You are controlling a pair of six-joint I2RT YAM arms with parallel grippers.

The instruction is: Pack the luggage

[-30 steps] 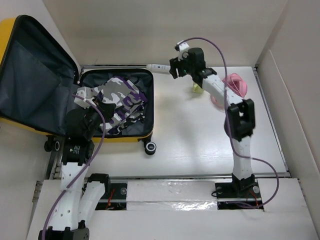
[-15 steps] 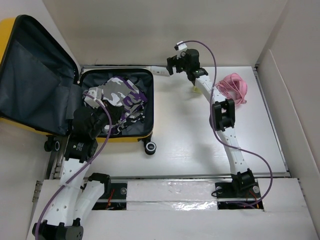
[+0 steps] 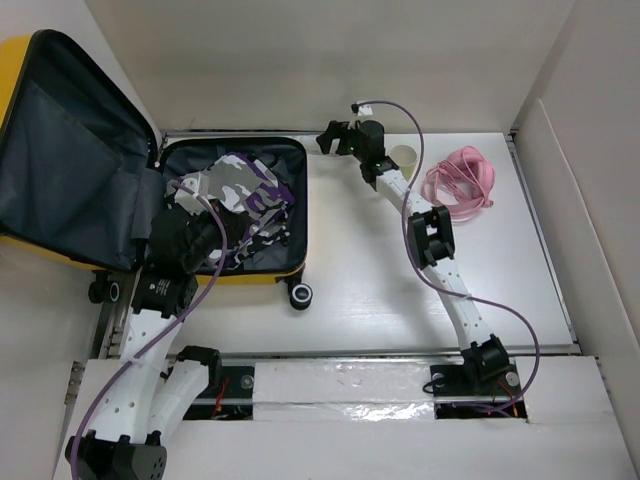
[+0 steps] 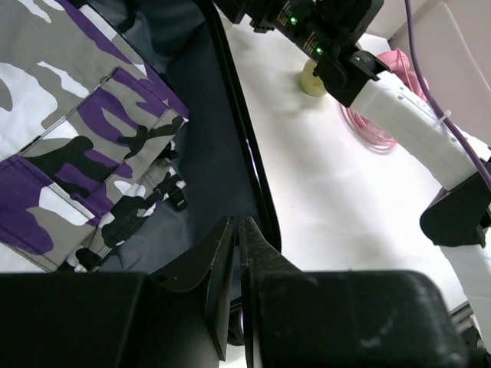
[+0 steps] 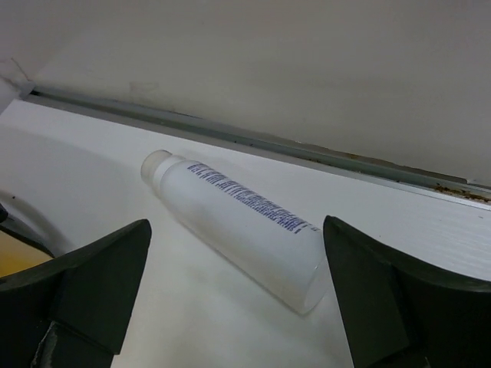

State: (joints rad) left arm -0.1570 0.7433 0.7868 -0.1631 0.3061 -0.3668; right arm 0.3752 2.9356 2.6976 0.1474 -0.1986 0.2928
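Presently finding the small bright-yellow hard-shell luggage (image 3: 70, 160) thrown open, lid leaning back, with a grey, white and purple camouflage fabric garment (image 3: 235, 195) already bundled in its dark-lined base. Noting the left pincer (image 4: 236, 226) pressed shut on nothing, hanging over the luggage's open base beside the garment. Noting the right pincer (image 5: 235, 224) spread fully wide and empty, straddling a white plastic tube with small blue print (image 5: 230, 234) lying flat on the table just right of the luggage's far corner, not touching it yet. Judging the tube to be the next item in. Beware a shallow bite: smooth round plastic, likely to roll or squirt out toward the back wall if squeezed off-centre or too near the cap. Beware also clipping the luggage's raised rim during the carry and knocking the tube loose. Keep clear of the left arm hanging over the luggage: collision risk there. Leaving for later the pink coiled cord (image 3: 460, 180) and the small pale-yellow round container (image 3: 403, 157), both well right of the luggage.
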